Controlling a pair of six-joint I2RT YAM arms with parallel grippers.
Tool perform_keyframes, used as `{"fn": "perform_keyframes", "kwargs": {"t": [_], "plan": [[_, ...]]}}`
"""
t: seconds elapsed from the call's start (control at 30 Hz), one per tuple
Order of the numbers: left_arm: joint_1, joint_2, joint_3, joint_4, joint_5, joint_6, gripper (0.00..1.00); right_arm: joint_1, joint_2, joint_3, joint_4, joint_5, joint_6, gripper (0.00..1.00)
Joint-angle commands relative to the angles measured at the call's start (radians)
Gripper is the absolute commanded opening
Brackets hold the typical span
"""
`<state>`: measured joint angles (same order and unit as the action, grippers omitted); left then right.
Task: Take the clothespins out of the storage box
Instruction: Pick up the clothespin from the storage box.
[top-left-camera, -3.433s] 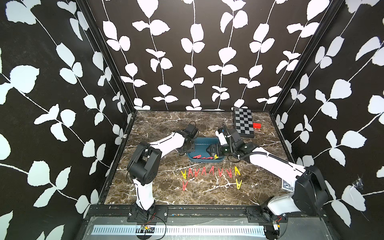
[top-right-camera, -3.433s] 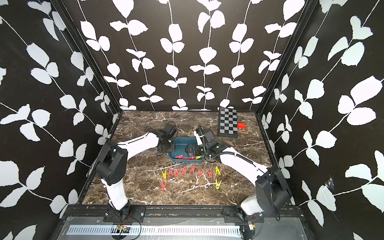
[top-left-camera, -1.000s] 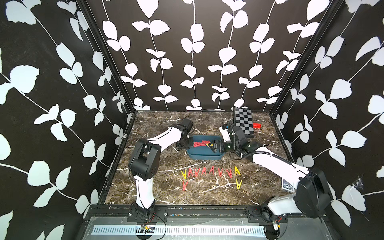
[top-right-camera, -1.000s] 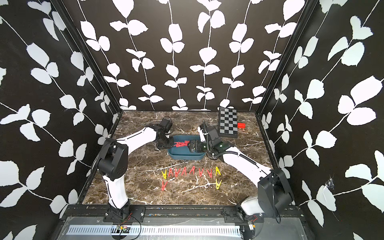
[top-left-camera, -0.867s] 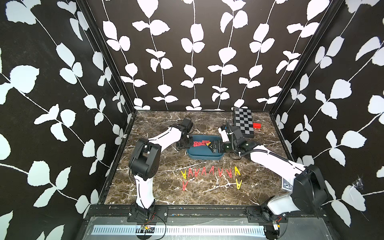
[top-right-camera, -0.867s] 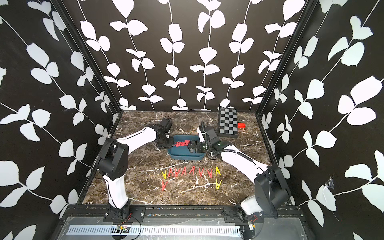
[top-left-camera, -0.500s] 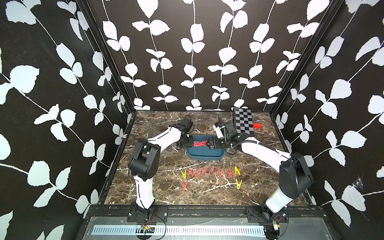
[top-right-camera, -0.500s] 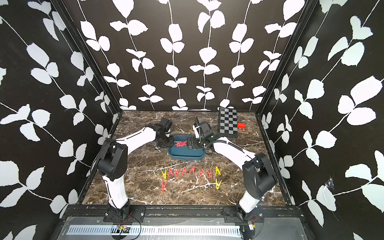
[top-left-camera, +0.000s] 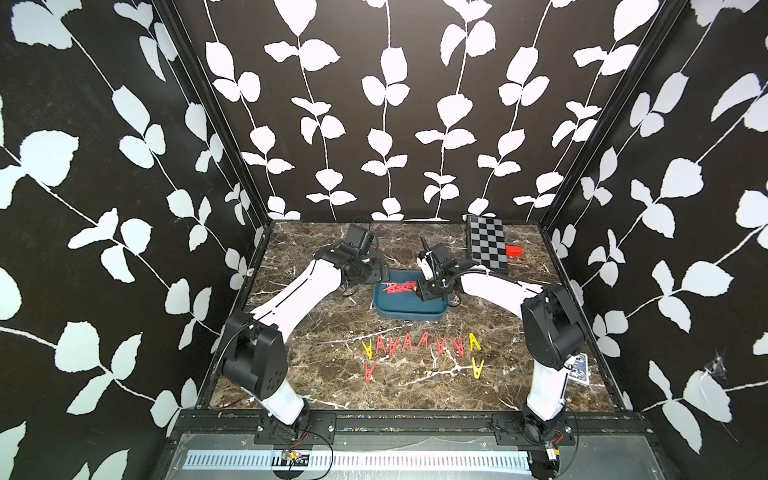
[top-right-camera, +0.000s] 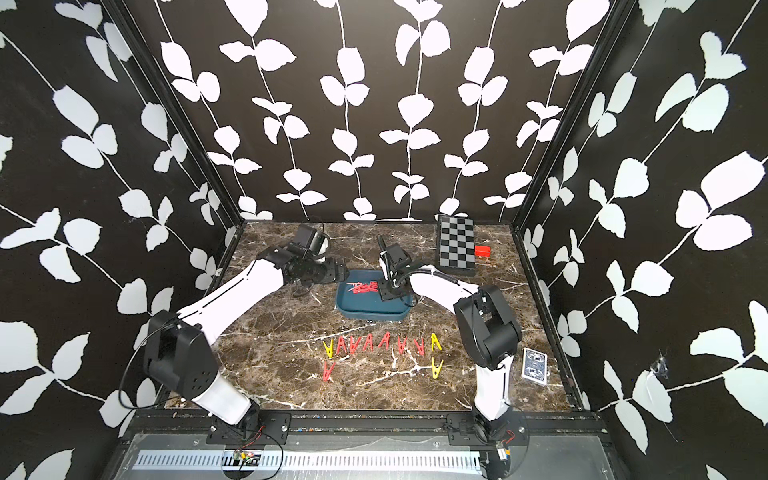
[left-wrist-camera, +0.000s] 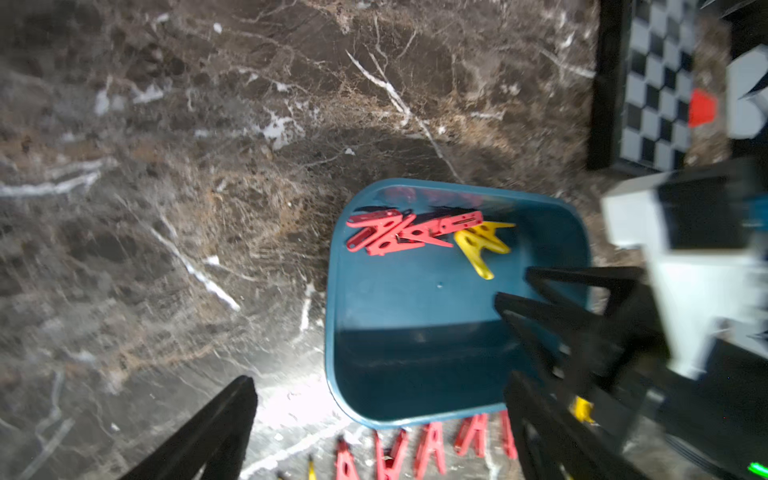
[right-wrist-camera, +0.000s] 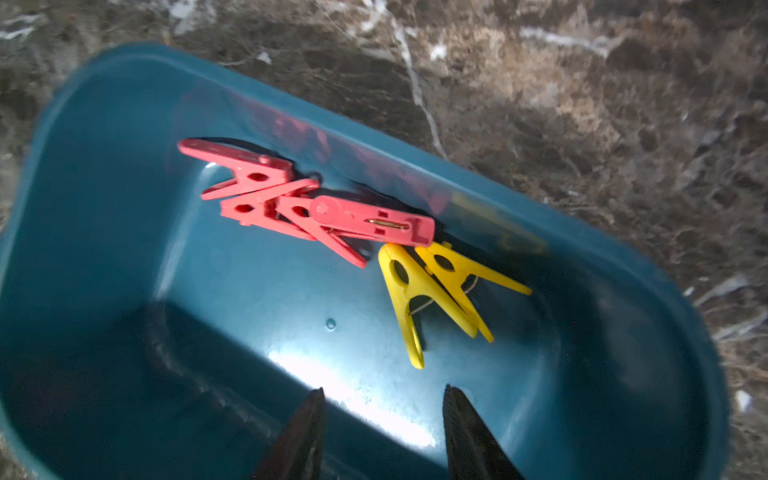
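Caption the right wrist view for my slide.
Open right tool over the storage box; red clothespins and two yellow clothespins lie inside.

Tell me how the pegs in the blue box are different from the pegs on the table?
The box pegs lie jumbled, overlapping in a heap; the table pegs sit lined up in rows. The box pegs are fewer than the table pegs. Both groups mix red and yellow.

storage box (top-left-camera: 401, 306) front half free, clothespins (top-left-camera: 397, 287) bunched nr back wall
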<state>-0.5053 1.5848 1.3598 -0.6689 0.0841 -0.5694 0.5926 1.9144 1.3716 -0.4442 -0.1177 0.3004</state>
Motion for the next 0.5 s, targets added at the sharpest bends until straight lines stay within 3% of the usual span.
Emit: {"fn": "perform_keyframes", "kwargs": {"t": [0.0, 0.47], "plan": [[0.001, -0.051, -0.035, 0.015, 0.02, -0.012, 0.99, -0.008, 0.032, 0.03, -0.027, 0.004, -0.017, 0.43], [0.001, -0.107, -0.054, 0.008, 0.014, -0.028, 0.99, -0.009, 0.133, 0.073, -0.031, -0.001, -0.04, 0.34]]}}
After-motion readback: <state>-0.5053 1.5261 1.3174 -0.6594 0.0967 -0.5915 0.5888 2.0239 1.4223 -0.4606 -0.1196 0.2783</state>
